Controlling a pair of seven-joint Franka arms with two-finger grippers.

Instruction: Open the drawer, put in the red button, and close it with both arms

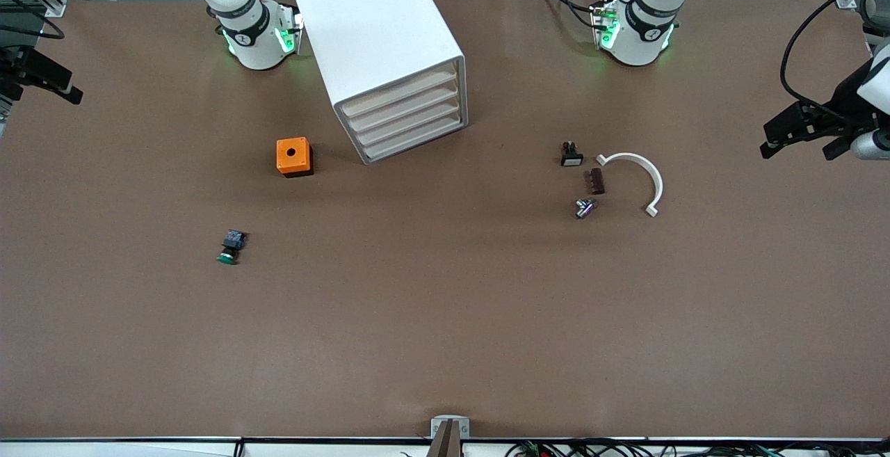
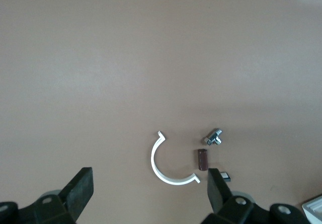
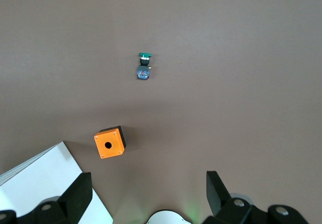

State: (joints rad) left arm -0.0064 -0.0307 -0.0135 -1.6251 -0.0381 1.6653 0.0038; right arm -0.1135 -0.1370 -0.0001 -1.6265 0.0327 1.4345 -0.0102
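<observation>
- Drawer fronts [image 1: 407,113]: all four shut flush in the white cabinet [image 1: 379,39]; neither claw touches them.
- Right gripper [image 1: 49,78] hangs over the right arm's end of the table [image 1: 445,346], fingers [image 3: 75,196] spread wide, nothing between them.
- Outward from it: orange box [image 1: 294,156] with a round hole on top, just beside the cabinet; green-capped push button [image 1: 231,247] on its side, nearer the front camera.
- Left gripper [image 1: 799,151] hangs over the left arm's end, fingers [image 2: 78,191] spread wide, empty.
- Outward from it: white curved clip [image 1: 640,172]; then brown block [image 1: 596,181], metal fitting [image 1: 585,207], small black part [image 1: 571,154] with a pale face and a black top. Cannot tell whether it is the red push button.
- Cabinet well apart from this claw.
</observation>
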